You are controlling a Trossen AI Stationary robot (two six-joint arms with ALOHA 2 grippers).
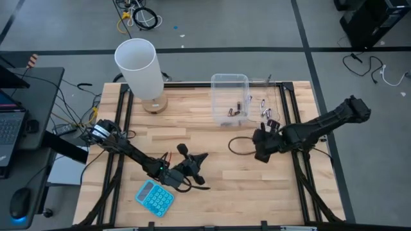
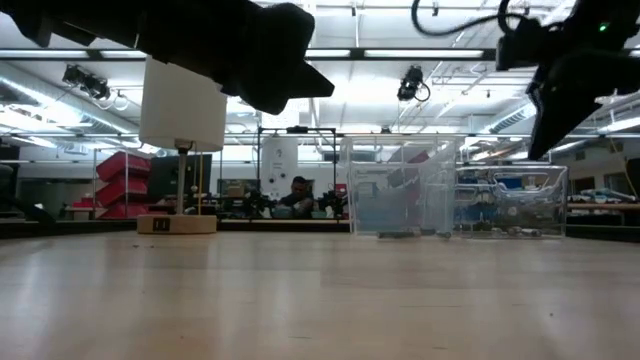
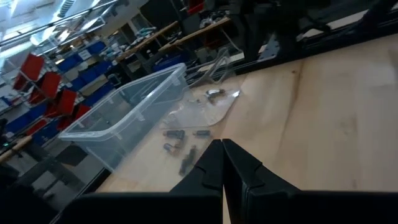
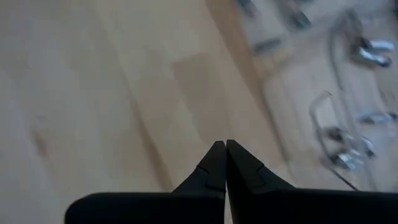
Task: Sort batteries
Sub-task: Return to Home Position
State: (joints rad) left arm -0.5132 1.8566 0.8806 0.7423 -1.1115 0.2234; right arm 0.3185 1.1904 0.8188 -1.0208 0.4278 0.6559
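Fingers (image 3: 211, 167) of the left gripper (image 1: 194, 160) are pressed together on nothing, and so are those of the right gripper (image 1: 259, 146). With the cells binned, I judge both arms hang empty, ready for parking. The left hangs by the calculator (image 1: 155, 197) toward the near edge, the right mid-table. At the far edge stand 2 clear bins (image 1: 230, 78): dark batteries (image 1: 235, 111) in the one nearer the middle, silver batteries (image 1: 266, 110) in the one toward the far right corner. All lie on their sides, long axes level, pointing various ways.
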